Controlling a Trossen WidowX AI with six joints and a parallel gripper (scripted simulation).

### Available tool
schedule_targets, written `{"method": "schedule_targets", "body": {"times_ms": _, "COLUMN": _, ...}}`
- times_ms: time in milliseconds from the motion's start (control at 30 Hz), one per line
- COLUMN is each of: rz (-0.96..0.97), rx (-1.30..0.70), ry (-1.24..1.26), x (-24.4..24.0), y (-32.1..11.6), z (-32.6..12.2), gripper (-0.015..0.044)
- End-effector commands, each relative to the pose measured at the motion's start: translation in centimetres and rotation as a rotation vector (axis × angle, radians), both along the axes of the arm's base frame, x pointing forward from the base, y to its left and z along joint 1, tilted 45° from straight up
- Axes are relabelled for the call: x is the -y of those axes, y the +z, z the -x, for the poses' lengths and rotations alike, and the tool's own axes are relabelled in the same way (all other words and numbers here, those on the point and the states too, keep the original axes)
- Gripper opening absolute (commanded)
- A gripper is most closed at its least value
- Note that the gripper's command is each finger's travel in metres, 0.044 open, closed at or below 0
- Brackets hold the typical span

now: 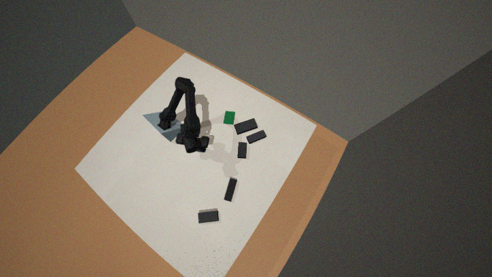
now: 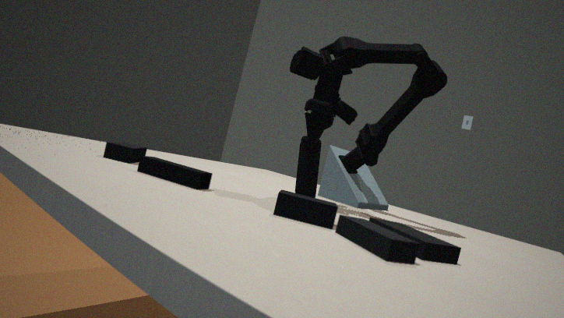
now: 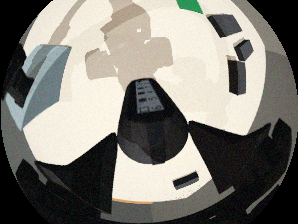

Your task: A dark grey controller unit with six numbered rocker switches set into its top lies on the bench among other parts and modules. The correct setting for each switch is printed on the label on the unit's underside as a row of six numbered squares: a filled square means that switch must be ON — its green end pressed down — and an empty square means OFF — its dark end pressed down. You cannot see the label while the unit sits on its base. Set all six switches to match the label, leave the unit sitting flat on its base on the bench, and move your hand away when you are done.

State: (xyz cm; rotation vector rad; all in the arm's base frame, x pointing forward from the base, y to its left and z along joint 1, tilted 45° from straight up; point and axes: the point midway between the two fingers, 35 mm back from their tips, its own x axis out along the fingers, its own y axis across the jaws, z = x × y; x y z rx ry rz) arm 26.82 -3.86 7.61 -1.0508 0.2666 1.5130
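The dark grey controller unit (image 2: 308, 167) (image 3: 152, 142) hangs end-down between the fingers, above the bench (image 1: 144, 178) (image 2: 220, 220). My gripper (image 2: 312, 136) (image 3: 153, 131) is shut on it, with a finger at either side. The unit's pale label (image 3: 149, 97) faces the wrist camera, foreshortened. Its nearest square looks empty and several farther ones look dark, but I cannot read the whole row surely. The rocker switches are hidden. In the top view the arm hides the unit.
A green square (image 1: 229, 117) (image 3: 190, 5) lies near dark modules (image 1: 245, 126) (image 1: 256, 136) (image 1: 242, 149). Two more dark modules (image 1: 230, 189) (image 1: 208, 216) lie farther off. A blue-grey wedge (image 1: 151, 118) (image 2: 335, 179) (image 3: 52, 80) stands at the arm's base.
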Motion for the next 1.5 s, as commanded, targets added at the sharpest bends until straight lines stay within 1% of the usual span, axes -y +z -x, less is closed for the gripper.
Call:
{"method": "schedule_targets", "body": {"times_ms": 0, "rz": -0.023, "rx": -0.018, "ry": 0.01, "x": -1.0, "y": 0.0, "z": 0.4, "gripper": 0.0338}}
{"method": "schedule_targets", "body": {"times_ms": 1467, "rz": -0.025, "rx": -0.019, "ry": 0.01, "x": -3.7, "y": 1.8, "z": 2.0, "gripper": 0.0338}}
